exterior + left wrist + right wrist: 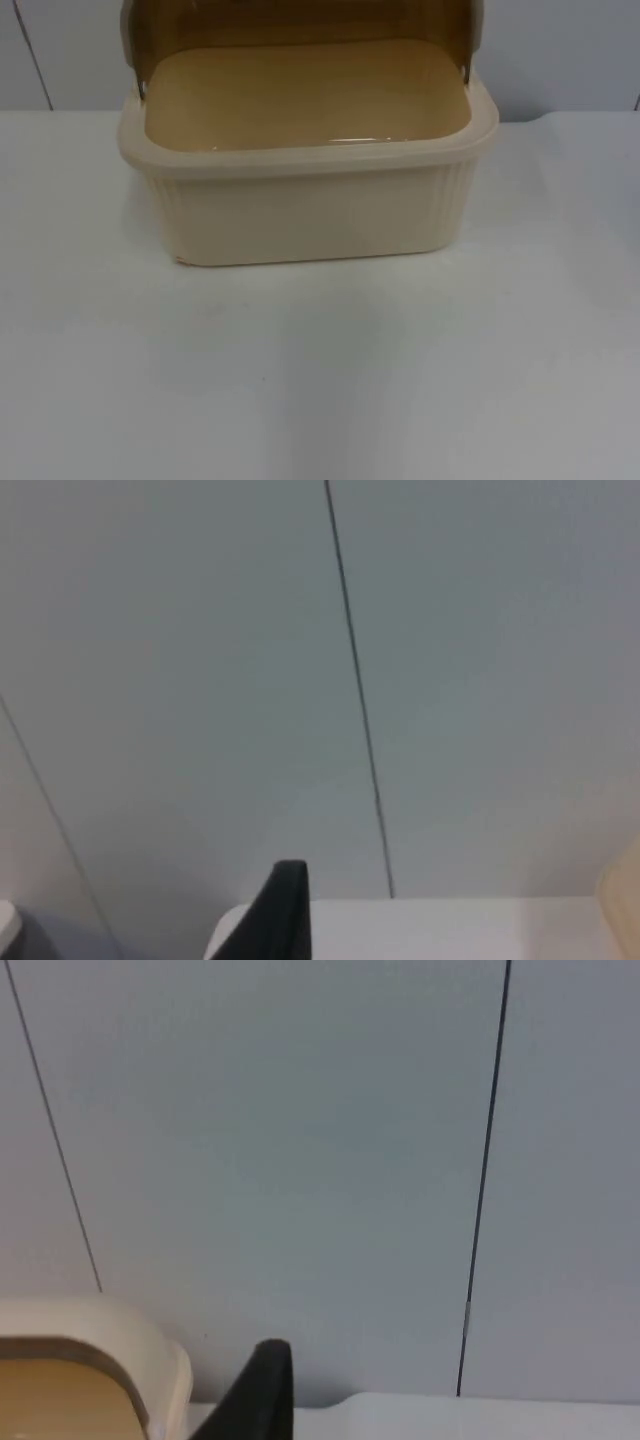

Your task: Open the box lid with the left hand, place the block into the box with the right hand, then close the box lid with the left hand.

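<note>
Box (305, 215), cream and ribbed along its front, sits at the far middle of the white table (320, 380) in the top view, close to the grey partition wall (560, 50). Its brown translucent lid (300, 22) is swung up and back, so the inside lies open, and that inside looks bare: I can make out no block within it, nor on the table in front. If the block really is not to hand, the placing step has nothing to work with, and closing the lid now would finish the task on an unfilled box.

From the left wrist view, one black fingertip of the left gripper (285, 905) stands against the wall, with a sliver of the box's cream edge off to the side. Whether its fingers are released or clenched I cannot tell. This arm appears to wait well back from the lid; reaching for it from so far off, it could catch the raised edge badly and drop it shut early, or shove the light box along the table.

From the right wrist view, the right gripper (265, 1385) shows one black fingertip just beside the cream corner of the lid's frame. Its finger state also cannot be judged, nor whether it carries anything. A move inward from here risks clipping that upright lid.
</note>
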Controlling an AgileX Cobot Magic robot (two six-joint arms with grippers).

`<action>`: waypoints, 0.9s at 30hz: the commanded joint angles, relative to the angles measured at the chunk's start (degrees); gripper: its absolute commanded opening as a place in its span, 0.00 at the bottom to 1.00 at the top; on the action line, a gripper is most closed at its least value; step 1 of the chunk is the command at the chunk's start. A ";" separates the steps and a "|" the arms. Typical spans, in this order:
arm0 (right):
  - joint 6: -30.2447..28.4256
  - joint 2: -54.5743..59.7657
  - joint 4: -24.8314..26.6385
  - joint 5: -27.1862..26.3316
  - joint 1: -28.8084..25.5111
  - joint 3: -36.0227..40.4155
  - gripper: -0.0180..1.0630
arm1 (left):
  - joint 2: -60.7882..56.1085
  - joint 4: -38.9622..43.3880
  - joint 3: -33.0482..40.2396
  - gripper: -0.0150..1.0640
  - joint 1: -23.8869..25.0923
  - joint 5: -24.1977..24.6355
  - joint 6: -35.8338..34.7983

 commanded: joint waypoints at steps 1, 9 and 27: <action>-0.44 -0.24 0.04 0.72 -0.24 0.08 0.99 | 0.43 0.38 0.17 0.99 0.11 -1.45 -1.92; -0.44 -0.24 0.04 2.16 -0.24 0.08 0.99 | 9.14 -0.10 -2.63 0.99 0.11 -4.60 -0.86; -0.02 -0.24 -0.25 3.17 -0.24 0.08 0.99 | 56.49 11.15 -48.56 0.99 -12.18 -9.11 35.05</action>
